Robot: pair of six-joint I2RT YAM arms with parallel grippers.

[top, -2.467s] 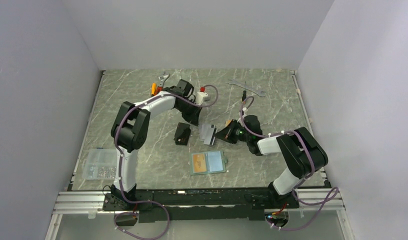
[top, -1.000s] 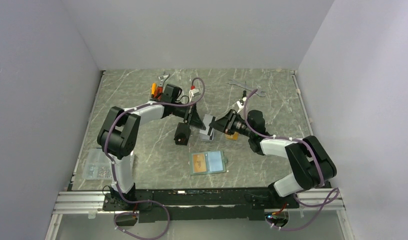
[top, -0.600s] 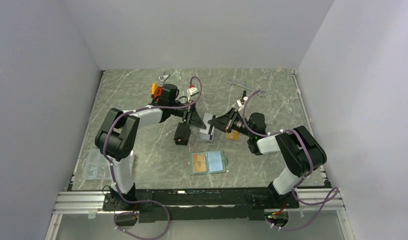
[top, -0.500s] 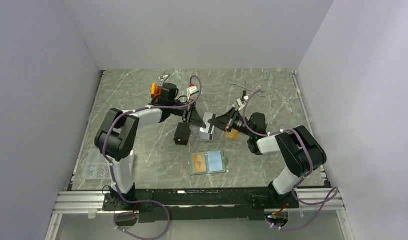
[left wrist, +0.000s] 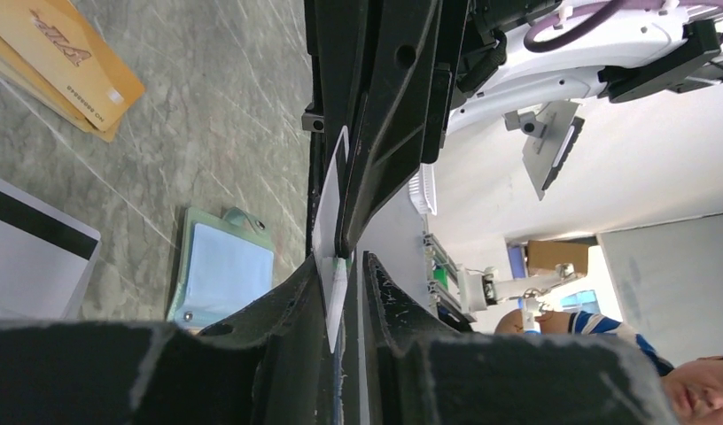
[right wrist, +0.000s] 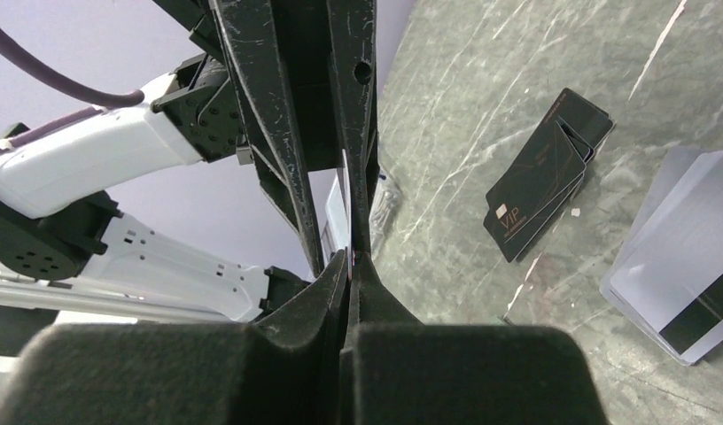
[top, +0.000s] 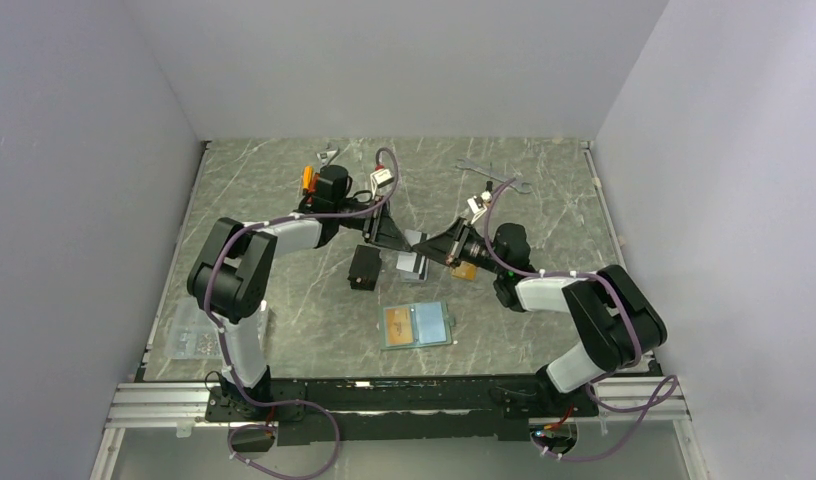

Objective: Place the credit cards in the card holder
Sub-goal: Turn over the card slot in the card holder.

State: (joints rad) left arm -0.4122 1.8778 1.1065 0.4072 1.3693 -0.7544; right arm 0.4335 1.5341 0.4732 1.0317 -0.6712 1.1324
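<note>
At the centre of the top view, the right claw (right wrist: 349, 255) is pinching one pale credit card (left wrist: 327, 226) edge-on, its fingers pressed together on it. The left claw (left wrist: 342, 266) is standing slightly spread around the card's opposite edge. The card holder (top: 434, 322) is lying open on the table (top: 314, 320), lower in frame, apart from both claws.

The letters "VIP" stand in pale print near one corner of the top black card (right wrist: 535, 181), beside a small pale square. The top orange-gold card (left wrist: 61, 57) carries a slanted brown word in capitals, too unclear to read surely, and beside it one line of tiny print, also unreadable.
</note>
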